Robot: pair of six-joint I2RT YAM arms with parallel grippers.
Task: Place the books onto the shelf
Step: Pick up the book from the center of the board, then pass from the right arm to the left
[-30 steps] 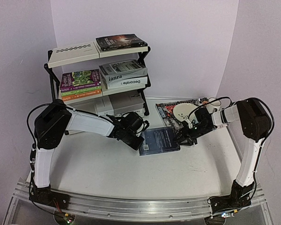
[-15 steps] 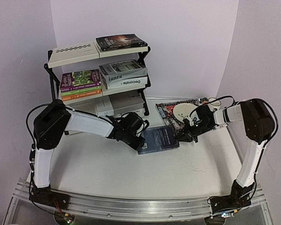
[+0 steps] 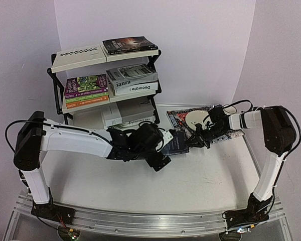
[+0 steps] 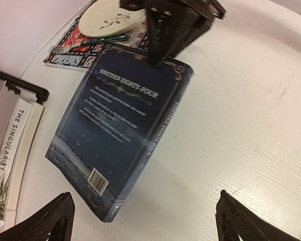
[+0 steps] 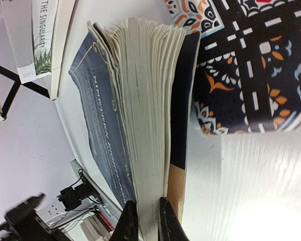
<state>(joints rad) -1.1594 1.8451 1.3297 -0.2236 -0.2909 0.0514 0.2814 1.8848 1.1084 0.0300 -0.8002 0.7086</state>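
A dark blue book [image 3: 177, 142] lies tilted on the white table, its right edge lifted. My right gripper [image 3: 192, 143] is shut on that edge. In the right wrist view the fingers [image 5: 129, 221] clamp the cream page block of the book [image 5: 143, 100], and one cover hangs loose outside them. My left gripper [image 3: 162, 149] stands wide open just left of the book. In the left wrist view its fingertips [image 4: 57, 216] sit apart from the book's barcode corner [image 4: 121, 120]. The shelf [image 3: 57, 83] at the back left holds several books [image 3: 133, 80] on its three tiers.
A patterned placemat [image 3: 230, 133] with a white plate [image 3: 195, 119] on it lies behind the right gripper. White books [image 3: 128, 113], one titled "The Singularity" [image 4: 10, 145], lie on the shelf's lowest board close behind the left gripper.
The left gripper has opened wide and swung right along the book's near side. The right gripper has shut on the book's edge and drawn it back, tilting it up.
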